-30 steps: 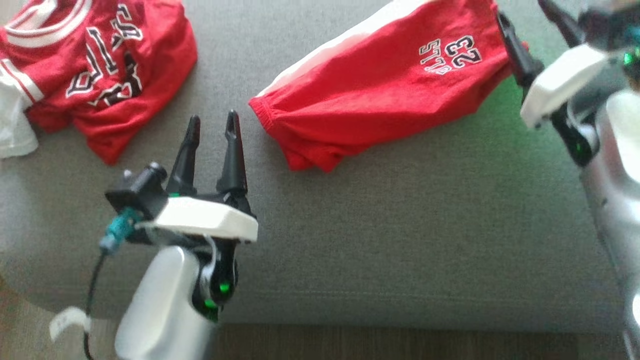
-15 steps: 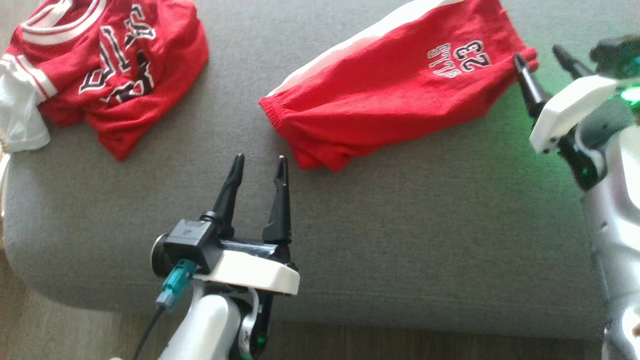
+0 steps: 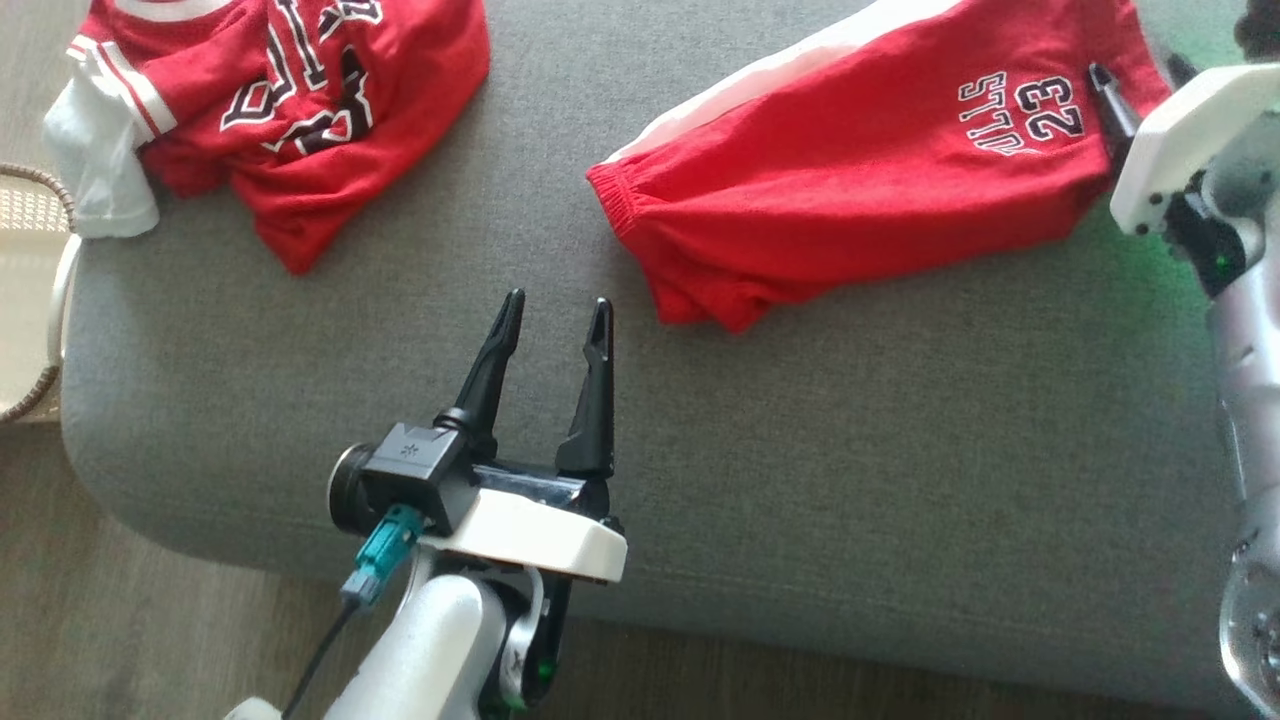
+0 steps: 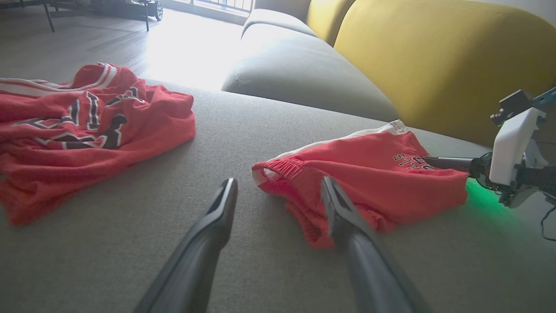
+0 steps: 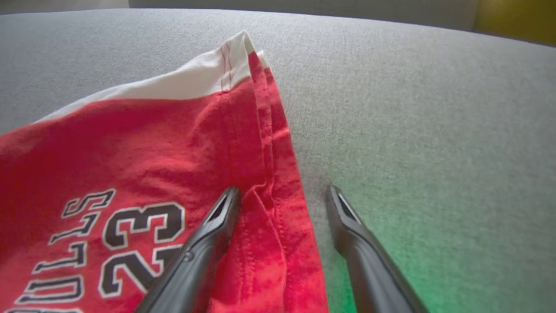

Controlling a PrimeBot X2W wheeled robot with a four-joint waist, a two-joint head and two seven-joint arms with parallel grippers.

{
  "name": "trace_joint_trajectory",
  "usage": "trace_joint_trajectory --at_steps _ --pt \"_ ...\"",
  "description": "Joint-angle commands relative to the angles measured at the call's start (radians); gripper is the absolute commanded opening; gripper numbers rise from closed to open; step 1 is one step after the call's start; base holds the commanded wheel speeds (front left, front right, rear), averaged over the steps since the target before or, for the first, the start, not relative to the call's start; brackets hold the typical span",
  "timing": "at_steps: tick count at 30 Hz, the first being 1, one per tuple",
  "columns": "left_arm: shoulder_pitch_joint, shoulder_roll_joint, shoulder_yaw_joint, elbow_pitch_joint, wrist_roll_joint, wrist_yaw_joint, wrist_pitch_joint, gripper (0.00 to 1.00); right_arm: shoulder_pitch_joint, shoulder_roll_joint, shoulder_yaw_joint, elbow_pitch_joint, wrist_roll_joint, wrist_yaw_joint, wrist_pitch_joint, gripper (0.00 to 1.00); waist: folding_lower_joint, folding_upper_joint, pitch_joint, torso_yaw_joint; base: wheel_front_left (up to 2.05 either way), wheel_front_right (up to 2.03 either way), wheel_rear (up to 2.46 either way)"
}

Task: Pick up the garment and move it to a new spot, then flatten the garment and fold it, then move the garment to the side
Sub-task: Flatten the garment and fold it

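The garment is a pair of red shorts (image 3: 850, 190) with a white side stripe and "BULLS 23" print, lying folded on the grey sofa cushion (image 3: 850, 450). My left gripper (image 3: 557, 300) is open over bare cushion, a little in front of the shorts' waistband (image 4: 278, 167). My right gripper (image 3: 1135, 68) is open at the shorts' right hem. In the right wrist view it (image 5: 283, 190) straddles the hem (image 5: 269, 130), one finger over the fabric and the other over the cushion. Nothing is pinched. The left wrist view shows the right gripper (image 4: 434, 161) at the shorts' (image 4: 369, 174) far end.
A crumpled red jersey (image 3: 300, 100) with a white cloth (image 3: 100, 170) beside it lies at the cushion's far left. A woven basket (image 3: 25, 300) stands off the left edge. The wooden floor (image 3: 150, 620) runs along the front edge. A yellow backrest (image 4: 434, 56) rises behind.
The head camera has shifted, so everything sits further right in view. My left gripper has drawn back from beside the waistband toward the cushion's front. The right gripper has come down at the hem.
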Motion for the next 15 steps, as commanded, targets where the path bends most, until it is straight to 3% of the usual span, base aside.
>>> trace_joint_trajectory --at_steps 1,2,3,4,15 --pt "-0.029 0.008 0.026 -0.027 -0.003 0.003 -0.005 1.0 -0.001 0.024 0.008 0.0 -0.015 0.0 0.011 1.0 0.0 -0.0001 0.001 0.001 0.0 0.0 0.0" --pt "-0.031 0.008 0.027 -0.027 -0.004 0.004 -0.005 1.0 -0.004 0.026 0.002 0.011 -0.024 0.0 0.007 0.67 0.0 -0.0001 0.001 0.001 0.0 0.0 0.0" --pt "-0.032 0.008 0.029 -0.028 -0.004 0.004 -0.005 1.0 -0.005 0.03 -0.003 0.021 -0.03 0.0 0.003 0.13 0.0 -0.0001 0.0 0.001 0.0 0.0 0.0" --pt "-0.033 0.008 0.03 -0.028 -0.005 0.005 -0.005 1.0 -0.006 0.035 -0.007 0.03 -0.033 0.0 -0.002 0.0 0.0 -0.0001 -0.002 -0.001 0.0 0.0 0.0" --pt "-0.006 0.008 0.057 -0.018 0.011 -0.005 -0.005 1.0 0.035 0.05 -0.06 0.029 0.008 0.0 -0.101 0.0 0.0 -0.0001 -0.056 -0.096 0.0 0.0 0.0"
